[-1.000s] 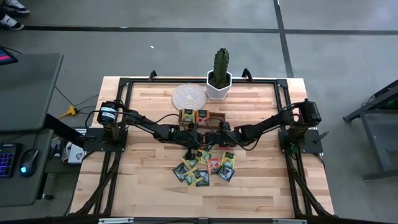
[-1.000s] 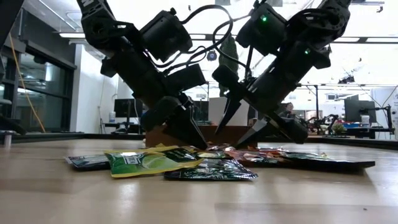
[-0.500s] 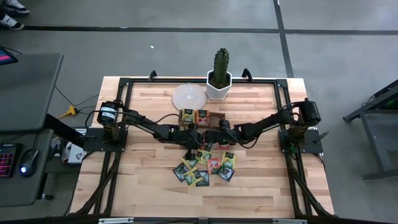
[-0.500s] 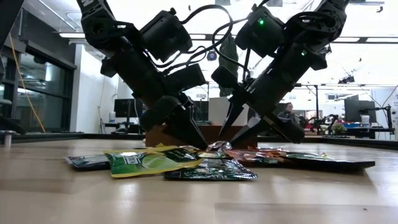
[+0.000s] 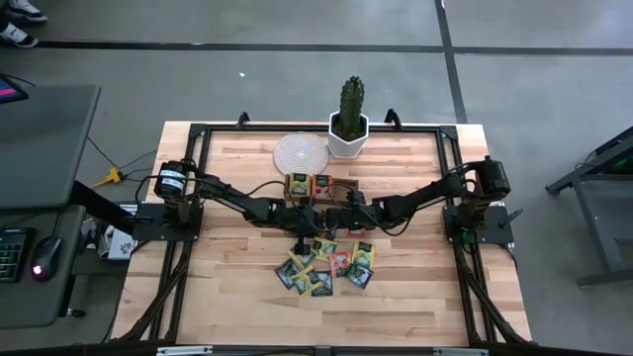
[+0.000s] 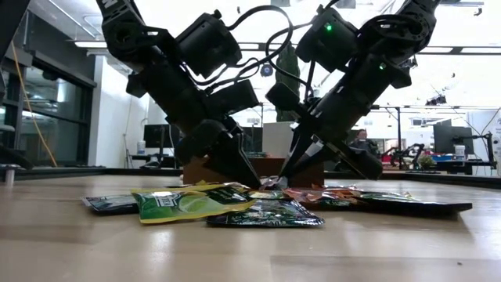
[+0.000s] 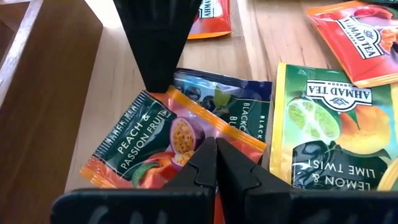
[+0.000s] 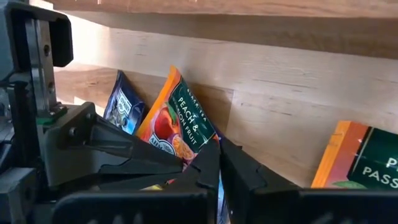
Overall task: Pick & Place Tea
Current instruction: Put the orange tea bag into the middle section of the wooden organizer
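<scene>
An orange peach-and-passion-fruit tea packet (image 7: 155, 134) lies between the brown wooden tray (image 5: 321, 185) and the pile of tea packets (image 5: 331, 262). Both grippers meet on it. In the left wrist view my left gripper (image 7: 216, 163) is shut at the packet's near corner, and my right gripper (image 8: 217, 165) is shut on the opposite side. A dark blue packet (image 7: 239, 102) lies partly under the orange one, and a yellow lemon-and-lime packet (image 7: 329, 134) lies beside them. In the low view the two fingertips almost touch, just above the pile. My left gripper rests shut on top of the orange packet, slanting down from the table's left. The packet lies on the table and on the dark blue packet. My right gripper pinches the packet's opposite edge (image 7: 149, 98) between its two fingers (image 7: 155, 56), slanting down from the table's right. In the right wrist view the packet (image 8: 180, 118) runs forward from the fingertips.
The tray's wooden wall (image 7: 37, 93) stands close behind both grippers. Red-orange packets (image 7: 357, 31) lie farther out, and several more spread toward the near edge. A potted cactus (image 5: 348, 119) and a round woven mat (image 5: 300, 153) stand at the far side.
My right gripper has shut: its fingertips stood wide apart over the pile a second ago and have closed on the orange packet. It has also come slightly down toward the left gripper. My left gripper has stayed shut in place.
</scene>
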You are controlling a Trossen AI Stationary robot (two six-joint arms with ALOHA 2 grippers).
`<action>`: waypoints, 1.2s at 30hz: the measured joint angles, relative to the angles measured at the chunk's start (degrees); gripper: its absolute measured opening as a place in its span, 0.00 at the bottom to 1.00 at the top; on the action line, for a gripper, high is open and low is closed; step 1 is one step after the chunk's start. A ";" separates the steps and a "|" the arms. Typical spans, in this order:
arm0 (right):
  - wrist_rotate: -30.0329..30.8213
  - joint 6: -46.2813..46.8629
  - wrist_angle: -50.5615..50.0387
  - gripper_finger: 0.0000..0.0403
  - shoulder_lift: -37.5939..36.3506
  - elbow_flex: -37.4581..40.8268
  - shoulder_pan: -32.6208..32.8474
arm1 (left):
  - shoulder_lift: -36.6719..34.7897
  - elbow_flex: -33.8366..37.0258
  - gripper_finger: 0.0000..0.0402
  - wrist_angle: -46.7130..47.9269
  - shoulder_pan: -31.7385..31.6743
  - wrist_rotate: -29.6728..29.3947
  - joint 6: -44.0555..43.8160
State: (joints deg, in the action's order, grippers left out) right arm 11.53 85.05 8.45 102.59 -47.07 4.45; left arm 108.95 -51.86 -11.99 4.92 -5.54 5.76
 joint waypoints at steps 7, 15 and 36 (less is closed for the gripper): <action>-0.51 -0.71 0.05 0.00 0.00 -0.02 0.02 | 0.00 -0.04 0.00 1.40 -0.01 1.02 0.00; -0.89 -1.59 0.17 0.00 0.00 -0.11 0.11 | -0.28 -0.04 0.00 4.38 -0.03 4.02 1.49; 0.85 -7.71 4.93 0.00 -1.09 -0.11 0.04 | -11.85 0.02 0.00 13.50 -0.01 -1.28 4.95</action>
State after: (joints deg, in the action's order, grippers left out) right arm 12.38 77.35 13.38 101.49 -47.18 4.49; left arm 97.10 -51.83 1.52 4.91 -6.82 10.71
